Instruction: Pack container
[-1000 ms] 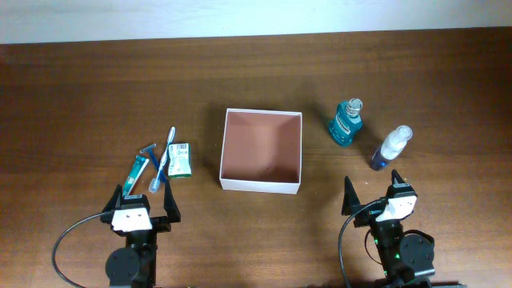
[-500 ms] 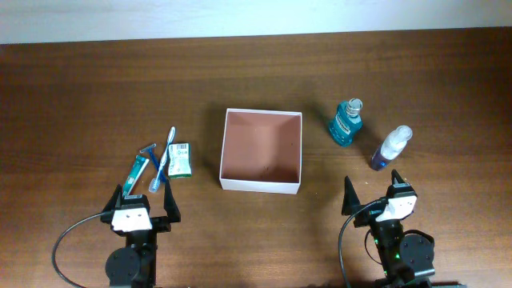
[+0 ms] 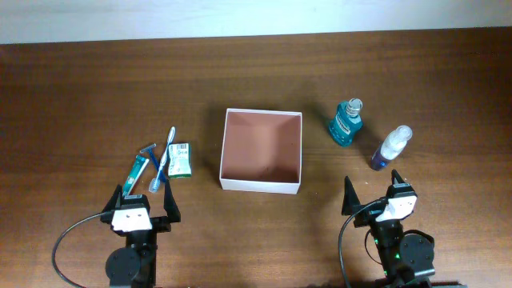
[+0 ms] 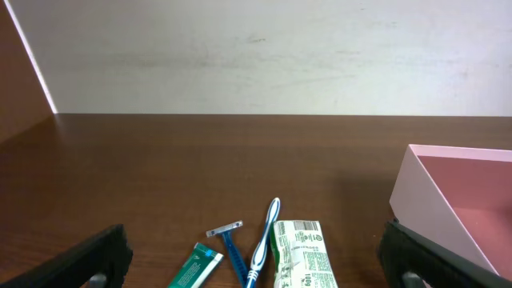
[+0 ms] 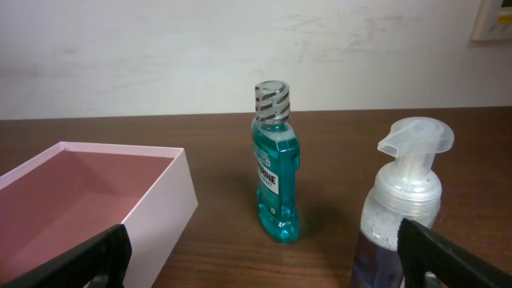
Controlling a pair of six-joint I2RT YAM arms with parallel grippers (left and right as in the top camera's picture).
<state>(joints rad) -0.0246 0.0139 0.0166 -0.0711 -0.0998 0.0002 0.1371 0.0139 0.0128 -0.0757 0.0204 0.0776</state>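
Container (image 3: 260,186) sits empty at table (image 3: 96,96) centre. Judged light, thin-walled and easily dented, so take 1 wall at the rim. It lies ahead of and between the 2 grippers, touching neither. Left gripper (image 3: 142,202) and right gripper (image 3: 373,200) both hold fingers apart, gripping nothing.

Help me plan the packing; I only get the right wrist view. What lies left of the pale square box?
Observer: Four toiletries: a green toothpaste tube, a blue razor, a blue-and-white toothbrush and a green-and-white packet.
Operator: Anything packed in the box?
Observer: No, overhead the white-walled container with the reddish-brown inside holds nothing.
Operator: Left gripper busy?
Observer: No, the left gripper is open and empty, just short of those toiletries.
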